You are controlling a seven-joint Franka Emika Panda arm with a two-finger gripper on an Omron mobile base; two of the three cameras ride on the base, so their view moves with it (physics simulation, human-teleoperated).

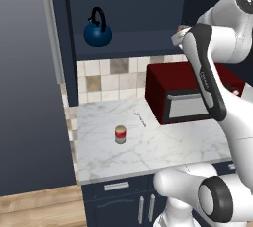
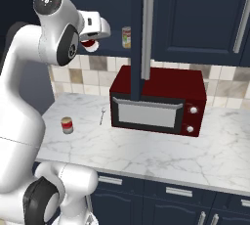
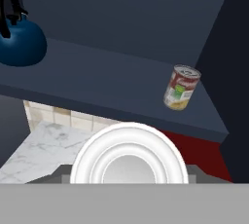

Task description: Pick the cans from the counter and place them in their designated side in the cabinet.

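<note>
My gripper (image 2: 90, 44) is raised in front of the open cabinet (image 3: 112, 79) and is shut on a can. In the hand view the held can (image 3: 129, 156) appears as a round white-rimmed lid seen end-on; in the right base view its red side (image 2: 88, 46) peeks out below the hand. It hangs level with the shelf's front edge, left of the shelf's right end. A second can (image 1: 120, 134), with a red band over tan-grey, stands upright on the white marble counter (image 1: 163, 147), also seen as the small can (image 2: 67, 125) left of the microwave.
A can with a red and white label (image 3: 181, 87) stands at the shelf's right end. A blue kettle (image 1: 97, 31) sits on the shelf's left side. A dark red microwave (image 2: 156, 101) occupies the counter below. A small spoon (image 2: 102, 115) lies on the marble.
</note>
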